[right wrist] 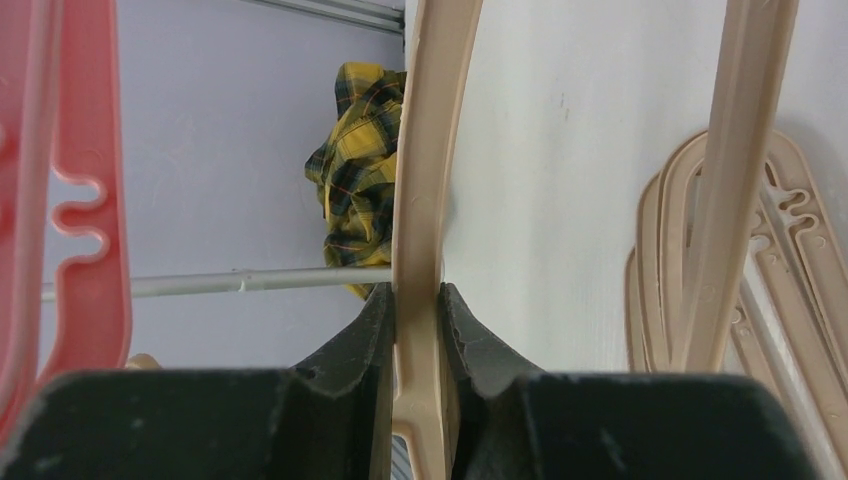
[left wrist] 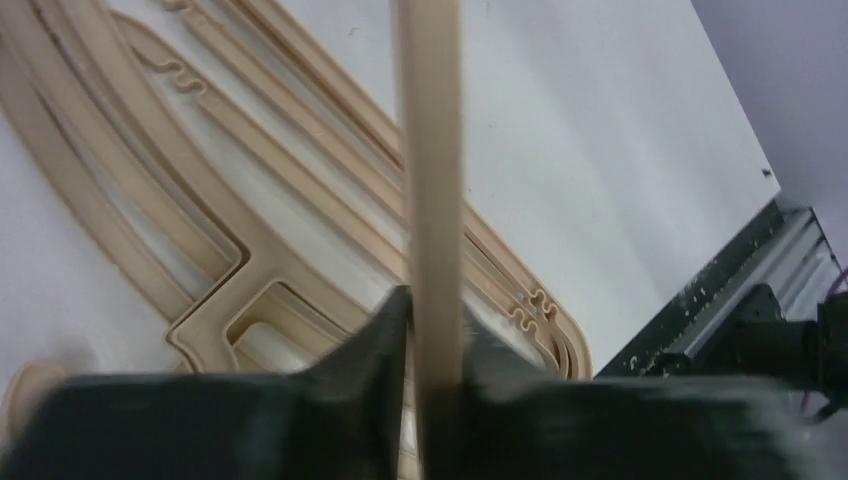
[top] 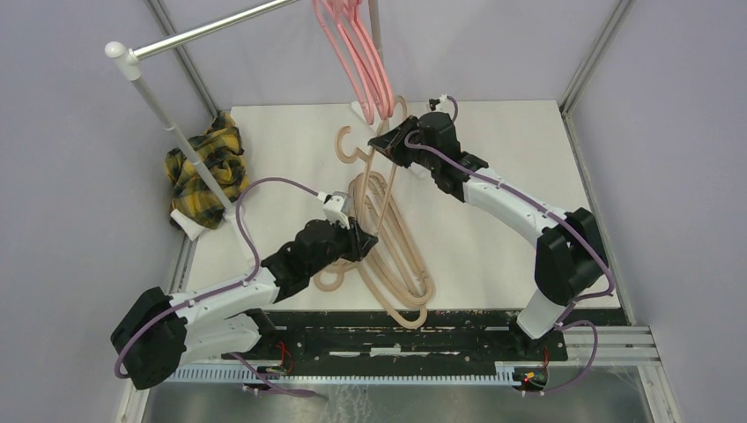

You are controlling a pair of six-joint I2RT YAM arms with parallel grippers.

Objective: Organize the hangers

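Note:
A few salmon-pink hangers (top: 357, 53) hang from the rail (top: 211, 31) at the back. Several beige hangers (top: 401, 264) lie in a pile on the white table (top: 511, 176). One beige hanger (top: 380, 181) is lifted off the pile and tilted. My right gripper (top: 388, 141) is shut on its upper end, close below the pink hangers. My left gripper (top: 363, 240) is shut on its lower part. In the left wrist view the held bar (left wrist: 432, 200) runs between my fingers (left wrist: 375, 340) above the pile (left wrist: 250, 230). In the right wrist view the fingers (right wrist: 365, 320) clamp the beige hanger (right wrist: 420, 200), with the pink hangers (right wrist: 80, 200) to the left.
A yellow-black plaid cloth (top: 207, 172) lies at the table's left edge by the rack's white upright post (top: 163, 115). It also shows in the right wrist view (right wrist: 360, 150) behind the rail (right wrist: 200, 283). A dark mounting rail (top: 396, 339) runs along the near edge.

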